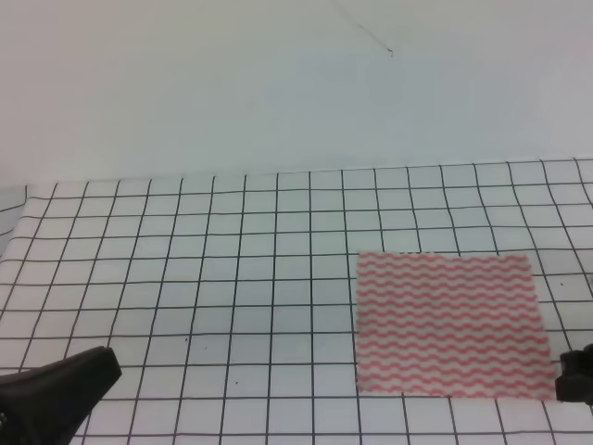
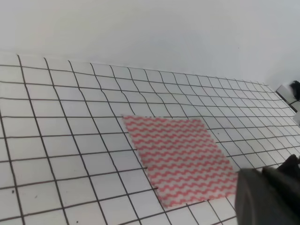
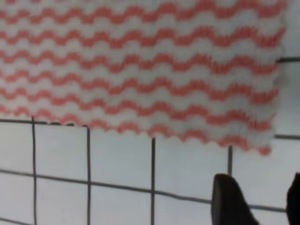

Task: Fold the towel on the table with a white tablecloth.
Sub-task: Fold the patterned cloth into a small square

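Observation:
The towel (image 1: 449, 324), red-pink and white with wavy stripes, lies flat on the right part of the table with a white tablecloth (image 1: 185, 278). It also shows in the left wrist view (image 2: 180, 154) and fills the top of the right wrist view (image 3: 140, 70). My right gripper (image 3: 260, 206) is open and empty, its fingers (image 3: 227, 201) apart just off the towel's near right corner; in the high view it is a dark shape (image 1: 574, 385) at the right edge. My left gripper (image 1: 56, 389) is a dark shape at the bottom left, far from the towel; its jaws are hidden.
The black-gridded tablecloth (image 2: 61, 140) runs back to a plain pale wall (image 1: 278, 83). A dark part of the left arm (image 2: 267, 197) fills the lower right corner of the left wrist view.

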Controlling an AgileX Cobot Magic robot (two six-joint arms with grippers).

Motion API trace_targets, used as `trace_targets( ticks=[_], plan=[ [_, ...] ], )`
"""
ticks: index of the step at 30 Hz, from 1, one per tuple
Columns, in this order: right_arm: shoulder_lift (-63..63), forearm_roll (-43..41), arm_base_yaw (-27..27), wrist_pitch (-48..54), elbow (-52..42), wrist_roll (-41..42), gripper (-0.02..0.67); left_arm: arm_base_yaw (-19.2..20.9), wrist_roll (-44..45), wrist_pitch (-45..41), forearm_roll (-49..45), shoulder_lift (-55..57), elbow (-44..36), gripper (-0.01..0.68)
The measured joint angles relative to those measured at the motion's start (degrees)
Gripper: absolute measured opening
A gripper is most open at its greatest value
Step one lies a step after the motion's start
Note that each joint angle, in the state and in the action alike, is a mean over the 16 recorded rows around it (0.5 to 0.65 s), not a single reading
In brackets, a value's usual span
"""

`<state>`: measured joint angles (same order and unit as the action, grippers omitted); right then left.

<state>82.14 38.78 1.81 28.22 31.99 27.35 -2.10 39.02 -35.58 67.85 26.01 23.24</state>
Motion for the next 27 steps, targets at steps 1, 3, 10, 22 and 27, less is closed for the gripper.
trace_targets(
  ticks=[1,3,10,22,27],
  plan=[
    [0.7,0.1,0.0,-0.2,0.3,0.1,0.273,0.0,0.0,-0.1,0.0,0.0,0.0,-0.001],
    [2.0,0.5,0.0,-0.6,0.8,0.5,0.274,0.0,0.0,-0.3,0.0,0.0,0.0,-0.001],
    [5.5,2.2,0.0,-1.5,2.3,2.4,0.274,0.0,-0.1,-1.0,0.1,0.0,0.0,-0.001],
    [9.5,5.3,0.0,-2.5,3.2,5.6,0.274,0.0,-0.2,-1.6,0.2,0.0,0.0,-0.001],
    [10.8,6.2,0.0,-2.7,3.3,6.2,0.274,0.0,-0.1,-1.6,0.2,0.0,0.0,-0.001]
  ],
)
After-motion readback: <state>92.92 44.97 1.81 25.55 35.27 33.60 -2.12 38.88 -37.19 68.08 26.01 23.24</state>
